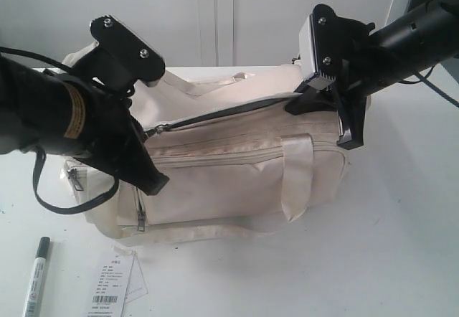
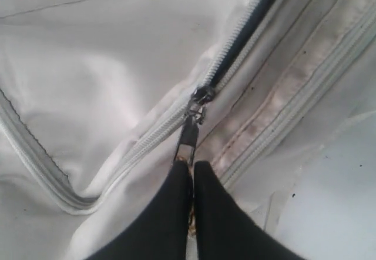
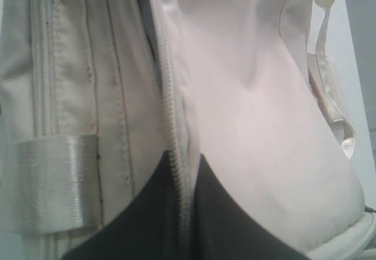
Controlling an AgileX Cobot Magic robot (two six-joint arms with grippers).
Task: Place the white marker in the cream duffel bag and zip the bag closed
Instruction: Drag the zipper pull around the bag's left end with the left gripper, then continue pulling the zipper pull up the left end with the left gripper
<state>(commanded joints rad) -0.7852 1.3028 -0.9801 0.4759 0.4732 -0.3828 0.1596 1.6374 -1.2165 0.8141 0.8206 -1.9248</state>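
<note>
Marker, where: the white marker (image 1: 36, 277) lies flat on the table (image 1: 387, 245) at the near left corner. It is outside the bag and just beside the paper tag (image 1: 111, 285).
Marker, handling: I judge it light, stiff and smooth. The round barrel is likely to roll or squirt out of a pinch.
Marker, grip spot: I would take it across the middle of the barrel, below the black cap, with the jaws square to its length.
Bag: the cream duffel bag (image 1: 229, 173) sits mid-table. It looks soft and slack, so I expect it to sag and shift unless something holds it.
Main zip: the slider (image 2: 202, 94) sits near the left end, and a dark slit (image 1: 222, 114) runs open from it towards the right end.
Zip, handling: the zipper pull (image 2: 189, 139) is a small metal tab, thin and easy to lose. I would draw it along the line of the teeth, not upwards.
Left claw: the left gripper (image 2: 192, 169) is clenched on that pull, fingertips together.
Right claw: the right gripper (image 3: 179, 160) is clamped on the bag's zip edge at the far right end, with fabric bunched between the fingers.
Judgement: both claws are busy with the bag, so one must let go before the marker can be fetched.
</note>
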